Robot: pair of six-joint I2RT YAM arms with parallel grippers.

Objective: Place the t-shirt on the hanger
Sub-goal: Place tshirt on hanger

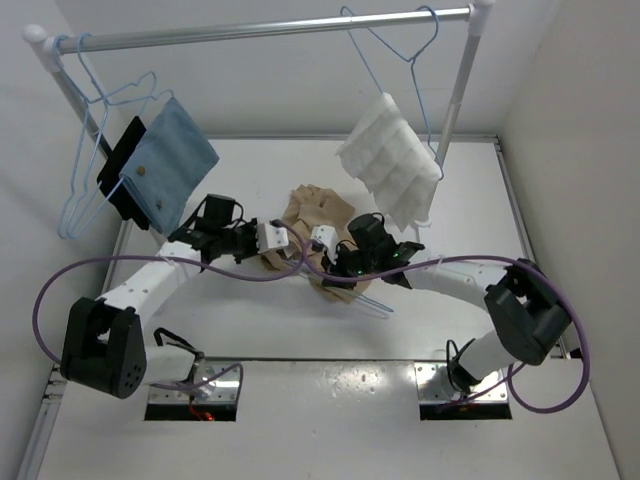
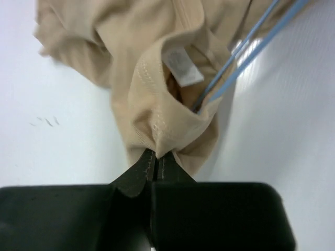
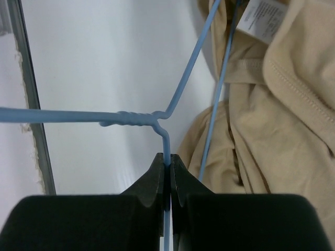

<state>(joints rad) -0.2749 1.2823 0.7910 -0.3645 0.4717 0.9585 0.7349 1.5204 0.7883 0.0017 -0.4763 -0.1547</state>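
Observation:
The tan t-shirt (image 1: 312,215) lies crumpled on the white table between my two grippers. My left gripper (image 1: 272,240) is shut on a fold of its collar edge (image 2: 155,155); the collar opening with a white label (image 2: 180,65) gapes just beyond. The pale-blue wire hanger (image 1: 372,302) runs into that opening (image 2: 246,47). My right gripper (image 1: 326,243) is shut on one of the hanger's shoulder wires, just below the twisted joint (image 3: 131,119), with the t-shirt (image 3: 282,104) to its right.
A metal rail (image 1: 270,28) spans the back. On it hang a light-blue cloth (image 1: 170,160) with a black item (image 1: 125,170) and spare hangers (image 1: 85,170) at the left, and a white ribbed cloth (image 1: 390,160) at the right.

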